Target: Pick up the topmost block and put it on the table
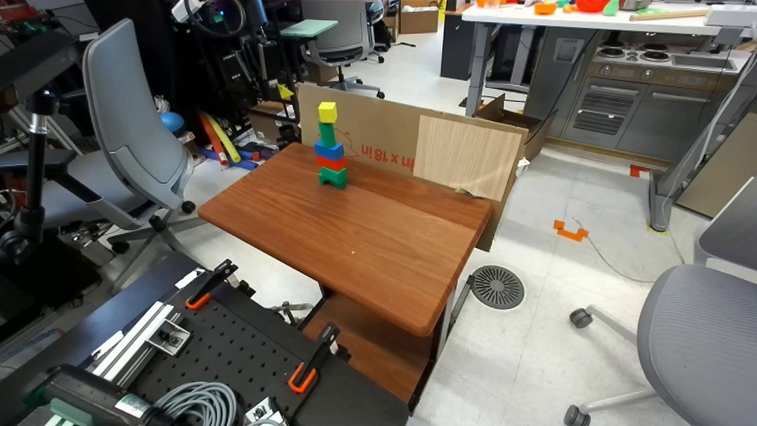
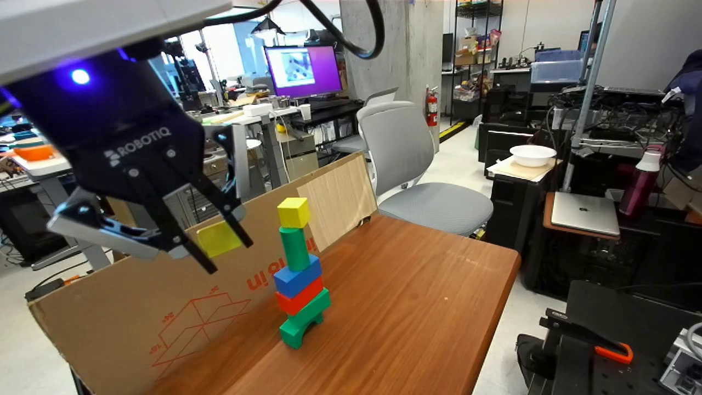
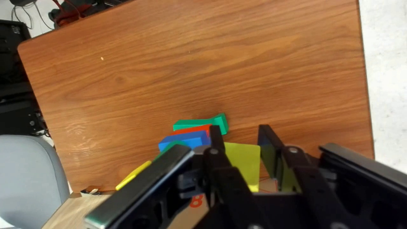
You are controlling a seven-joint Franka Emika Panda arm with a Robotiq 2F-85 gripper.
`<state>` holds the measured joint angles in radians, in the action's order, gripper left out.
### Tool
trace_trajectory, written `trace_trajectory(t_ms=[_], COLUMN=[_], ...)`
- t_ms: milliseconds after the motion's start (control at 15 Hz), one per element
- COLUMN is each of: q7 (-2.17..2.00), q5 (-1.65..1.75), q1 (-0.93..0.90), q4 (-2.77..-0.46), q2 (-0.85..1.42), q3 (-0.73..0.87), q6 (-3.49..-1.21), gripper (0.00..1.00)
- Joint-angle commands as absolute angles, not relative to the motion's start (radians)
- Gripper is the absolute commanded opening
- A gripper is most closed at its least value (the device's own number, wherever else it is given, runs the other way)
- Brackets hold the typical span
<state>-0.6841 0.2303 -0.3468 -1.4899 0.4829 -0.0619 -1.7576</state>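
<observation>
Cardboard (image 1: 375, 125) — upright along table (image 1: 343, 236)

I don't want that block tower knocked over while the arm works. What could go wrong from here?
The gripper holds a yellow block beside the tower; a sideways swing might clip it and bring down the yellow cube perched on the green cylinder.
The yellow block is in the air, so a slip might drop it.
Lowering here might also catch the cardboard panel standing along the table.
</observation>
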Motion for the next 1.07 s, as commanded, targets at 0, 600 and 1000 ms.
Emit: trace_trajectory(t_ms=[0,600,1000], q7=[-0.649,-0.543,-0.511], q5=[0.245,0.229,0.217], q1=[-0.357,-0.362,-0.375], q4=[-1.504,-1.402,-1.314], q2=[0.513,0.714,0.824], q3=[-0.075,-0.058,-0.05], q6=[-1.784,-1.769,-1.749], gripper=[0.08,0.08,0.08])
